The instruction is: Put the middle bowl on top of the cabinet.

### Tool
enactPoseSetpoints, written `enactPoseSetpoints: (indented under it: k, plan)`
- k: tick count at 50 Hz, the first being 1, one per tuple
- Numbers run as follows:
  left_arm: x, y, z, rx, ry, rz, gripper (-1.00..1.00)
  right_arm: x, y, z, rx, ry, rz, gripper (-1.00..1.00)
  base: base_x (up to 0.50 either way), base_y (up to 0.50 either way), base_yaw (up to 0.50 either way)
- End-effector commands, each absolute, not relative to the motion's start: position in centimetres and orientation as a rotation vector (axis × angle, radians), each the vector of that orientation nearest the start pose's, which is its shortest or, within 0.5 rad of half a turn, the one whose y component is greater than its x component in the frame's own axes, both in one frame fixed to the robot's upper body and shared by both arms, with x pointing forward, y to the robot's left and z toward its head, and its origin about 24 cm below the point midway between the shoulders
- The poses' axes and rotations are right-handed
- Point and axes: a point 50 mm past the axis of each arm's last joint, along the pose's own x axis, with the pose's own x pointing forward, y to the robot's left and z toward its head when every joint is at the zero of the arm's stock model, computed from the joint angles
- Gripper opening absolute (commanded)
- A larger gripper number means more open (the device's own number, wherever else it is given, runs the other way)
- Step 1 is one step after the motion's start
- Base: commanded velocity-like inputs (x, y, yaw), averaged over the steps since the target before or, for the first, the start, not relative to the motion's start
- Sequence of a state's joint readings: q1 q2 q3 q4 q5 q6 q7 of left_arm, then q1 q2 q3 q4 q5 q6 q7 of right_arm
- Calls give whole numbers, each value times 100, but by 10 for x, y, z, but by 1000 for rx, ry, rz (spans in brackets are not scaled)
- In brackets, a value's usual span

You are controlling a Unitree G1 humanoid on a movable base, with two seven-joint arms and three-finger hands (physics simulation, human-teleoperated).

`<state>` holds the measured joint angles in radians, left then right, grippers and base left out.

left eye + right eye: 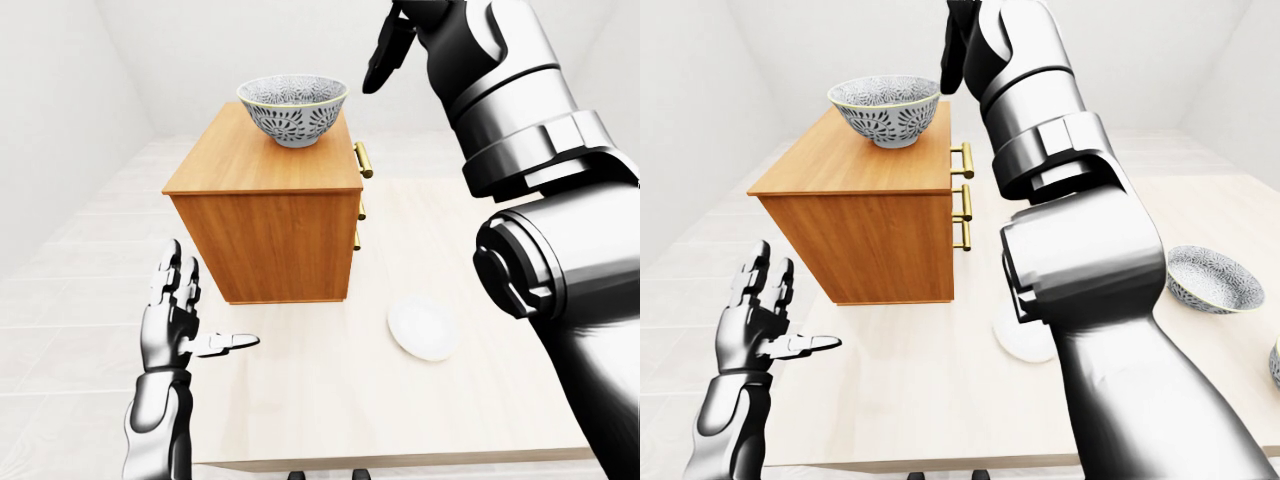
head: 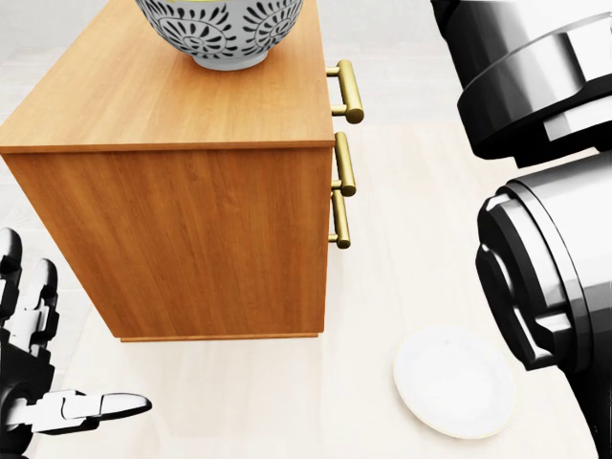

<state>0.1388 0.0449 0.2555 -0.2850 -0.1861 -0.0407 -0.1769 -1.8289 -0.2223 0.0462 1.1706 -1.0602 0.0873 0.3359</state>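
Observation:
The patterned bowl [image 1: 293,108] stands upright on the wooden cabinet's top [image 1: 250,160], near its far right corner, with nothing touching it. My right hand [image 1: 384,58] hangs open in the air to the right of the bowl and a little above its rim, clear of it. In the right-eye view that hand [image 1: 958,50] shows just right of the bowl [image 1: 884,110]. My left hand [image 1: 205,305] is open, fingers spread and thumb out, low on the left beside the cabinet's side wall, and holds nothing.
A white plate [image 2: 454,381] lies on the pale table right of the cabinet. Brass drawer handles [image 2: 344,163] stick out of the cabinet's right face. Another patterned bowl [image 1: 1213,280] sits far right on the table. My right arm fills the right side of the head and left-eye views.

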Motion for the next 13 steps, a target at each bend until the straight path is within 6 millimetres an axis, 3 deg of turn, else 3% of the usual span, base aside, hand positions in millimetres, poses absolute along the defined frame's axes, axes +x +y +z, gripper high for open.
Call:
enactPoseSetpoints:
  k: [1, 3, 13]
  plan:
    - [216, 215, 90, -60, -232, 86, 100, 391, -90, 427, -1406, -346, -57, 66, 0, 0, 0]
    - [216, 215, 89, -59, -231, 87, 100, 393, -95, 425, -1412, -332, -70, 100, 0, 0, 0]
    - [214, 216, 92, -58, -236, 93, 100, 394, -114, 427, -1416, -298, -126, 100, 0, 0, 0]
